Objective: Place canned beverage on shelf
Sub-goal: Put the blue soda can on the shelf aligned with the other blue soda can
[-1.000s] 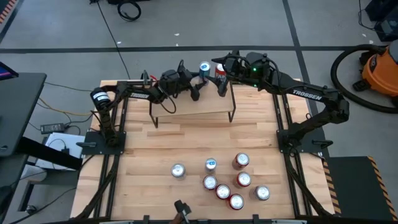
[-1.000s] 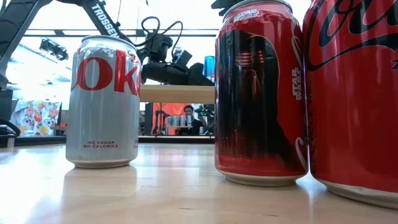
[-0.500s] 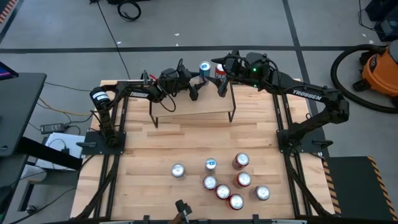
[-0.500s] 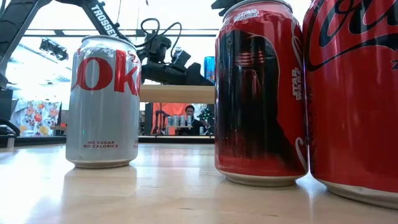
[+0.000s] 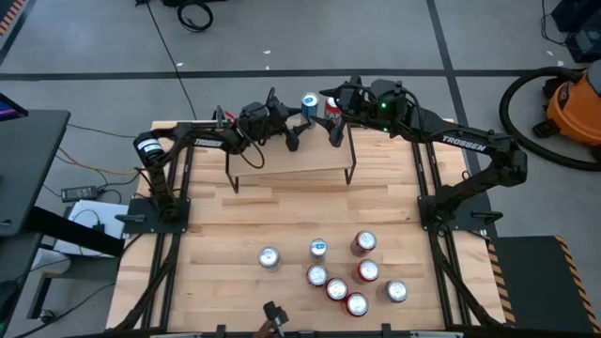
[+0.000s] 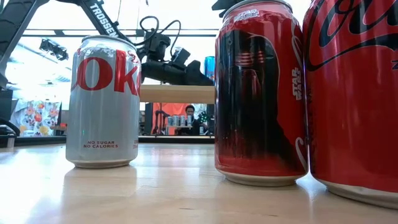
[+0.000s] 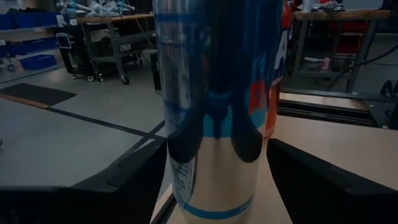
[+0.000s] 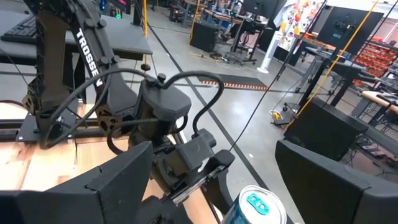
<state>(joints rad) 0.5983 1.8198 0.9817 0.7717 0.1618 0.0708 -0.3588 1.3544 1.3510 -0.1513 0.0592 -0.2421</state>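
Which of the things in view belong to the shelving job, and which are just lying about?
Job in hand:
- shelf
- blue can, standing on the shelf between the left end effector fingers
- red can beside it
- right end effector, open, close by
- eight cans waiting on the tabletop

Lying about:
- orange vacuum
- coiled cable on the floor

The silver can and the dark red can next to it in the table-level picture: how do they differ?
The silver can has red lettering on a pale body; the dark red can bears a dark figure and small white print. The silver can stands apart to the side and looks smaller, while the dark red can sits close against another red can. Both stand upright on the wooden tabletop.
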